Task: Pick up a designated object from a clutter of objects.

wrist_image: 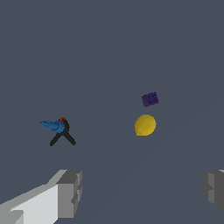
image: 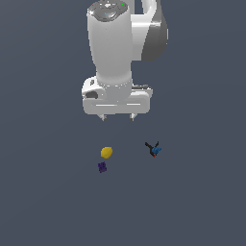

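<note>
Gripper (image: 117, 116) spread wide, above yellow ball (image: 106, 153) — not touching.

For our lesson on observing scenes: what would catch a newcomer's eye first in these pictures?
The big white arm with its open gripper hangs above a plain grey floor. Below it, toward the exterior view's left, lies a bright yellow ball with a tiny dark purple cube close beside it; a blue-black-red spiky piece lies apart on the right.

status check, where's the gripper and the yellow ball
Gripper open, empty, above the items. Yellow ball on the floor, untouched. Purple cube close beside it, apart; spiky piece well off to the side.
</note>
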Tool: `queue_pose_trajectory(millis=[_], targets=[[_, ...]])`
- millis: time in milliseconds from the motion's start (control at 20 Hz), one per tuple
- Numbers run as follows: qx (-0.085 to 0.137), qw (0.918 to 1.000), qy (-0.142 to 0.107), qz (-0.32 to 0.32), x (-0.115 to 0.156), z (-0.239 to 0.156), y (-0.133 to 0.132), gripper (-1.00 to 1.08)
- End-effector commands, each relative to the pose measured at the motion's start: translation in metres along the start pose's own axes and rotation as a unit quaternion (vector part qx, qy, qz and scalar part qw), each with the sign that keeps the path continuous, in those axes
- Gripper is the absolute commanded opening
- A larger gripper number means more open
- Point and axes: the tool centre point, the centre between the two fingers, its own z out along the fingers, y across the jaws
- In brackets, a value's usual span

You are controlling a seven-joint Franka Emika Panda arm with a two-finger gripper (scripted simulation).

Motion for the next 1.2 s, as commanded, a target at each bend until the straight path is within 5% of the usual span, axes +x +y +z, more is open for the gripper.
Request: queue_pose_trajectory(millis=[0, 600, 1150], targets=[[-0.001, 1.0, -0.001, -0.004, 0.005, 0.022, 0.008, 1.0], [-0.011, 0.9995, -0.003, -0.03, 0.015, 0.149, 0.055, 1.0], [-0.015, 0.9991, -0.005, -0.04, 0.01, 0.195, 0.071, 1.0]])
